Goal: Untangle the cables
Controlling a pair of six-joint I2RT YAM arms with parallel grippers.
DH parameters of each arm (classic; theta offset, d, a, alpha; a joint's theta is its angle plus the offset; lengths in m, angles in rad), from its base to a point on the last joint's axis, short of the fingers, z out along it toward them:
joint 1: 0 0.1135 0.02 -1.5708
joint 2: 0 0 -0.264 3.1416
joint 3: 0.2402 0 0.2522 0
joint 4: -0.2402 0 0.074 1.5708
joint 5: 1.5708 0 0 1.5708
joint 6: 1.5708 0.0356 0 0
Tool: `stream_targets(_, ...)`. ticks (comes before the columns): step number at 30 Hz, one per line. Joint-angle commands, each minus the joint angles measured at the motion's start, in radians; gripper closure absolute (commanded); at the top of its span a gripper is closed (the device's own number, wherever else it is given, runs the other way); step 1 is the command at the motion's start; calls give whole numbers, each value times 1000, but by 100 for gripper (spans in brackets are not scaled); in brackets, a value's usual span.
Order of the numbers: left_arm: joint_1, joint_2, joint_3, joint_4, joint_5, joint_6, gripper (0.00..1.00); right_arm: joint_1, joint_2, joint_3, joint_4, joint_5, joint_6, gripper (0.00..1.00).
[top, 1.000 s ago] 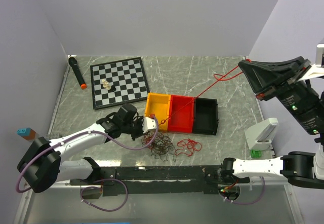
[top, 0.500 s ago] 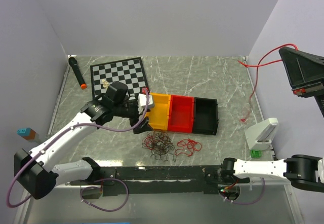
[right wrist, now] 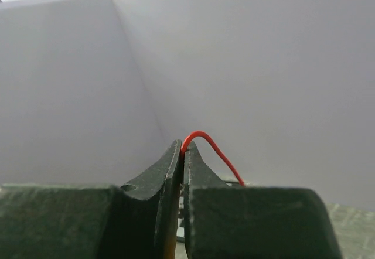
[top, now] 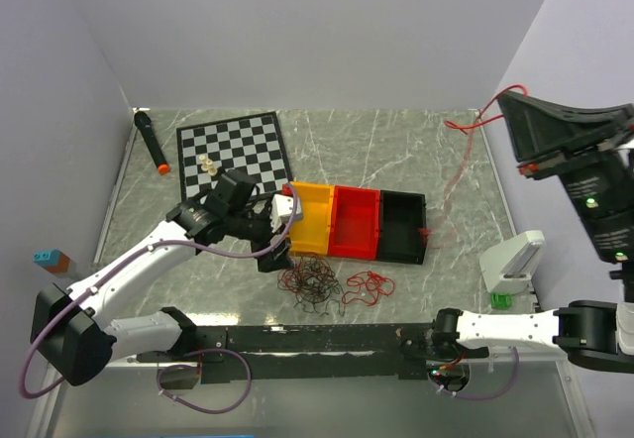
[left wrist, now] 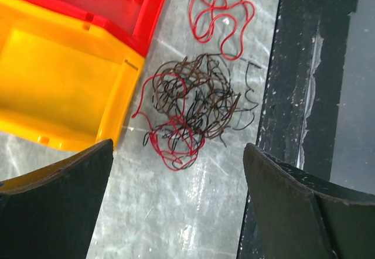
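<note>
Top external: the left gripper (top: 280,230) has let go of the red wire (top: 474,121), which a second ago ran taut between both arms. It now dangles slack from the raised right gripper (top: 507,104) toward the black bin (top: 401,222), so one strand looks freed. Left wrist: jaws wide apart, hovering above the tangle (left wrist: 190,109) on the table (left wrist: 164,200) beside the yellow bin (left wrist: 58,89). Right wrist: jaws pinched together on the red wire (right wrist: 205,142), arm held high
</note>
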State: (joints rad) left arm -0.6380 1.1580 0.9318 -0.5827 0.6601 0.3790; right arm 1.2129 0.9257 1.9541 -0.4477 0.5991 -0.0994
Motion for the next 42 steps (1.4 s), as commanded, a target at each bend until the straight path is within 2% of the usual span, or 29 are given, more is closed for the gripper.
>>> stream_targets(1,4,-46,33,-28,-45,17,3,-3,-1,-43,87,73,-69,100)
stream_targets(6,15,-66,30,-20,-54,-3,3,-4,27,-101,150,102,-111,100)
stream_targets(15,27,-89,41,-5,-80,-46,1,-16,166,-70,173,93,-126,100)
stream_targets(19,29,-92,51,-17,-97,-57,3,-71,216,-63,150,62,-96,100)
stream_targets(23,31,-84,67,-48,-134,-49,2,-205,222,-73,89,-31,10,100)
stream_targets(29,29,-73,91,-80,-171,-51,1,-404,182,-178,49,-148,157,100)
stream_targets(32,32,-73,93,-77,-168,-52,1,-464,159,-239,50,-174,197,100)
stream_targets(36,31,-73,85,-72,-180,-54,1,-500,137,-284,50,-141,205,100)
stream_targets(42,29,-75,76,-72,-183,-55,1,-518,99,-333,37,13,205,100)
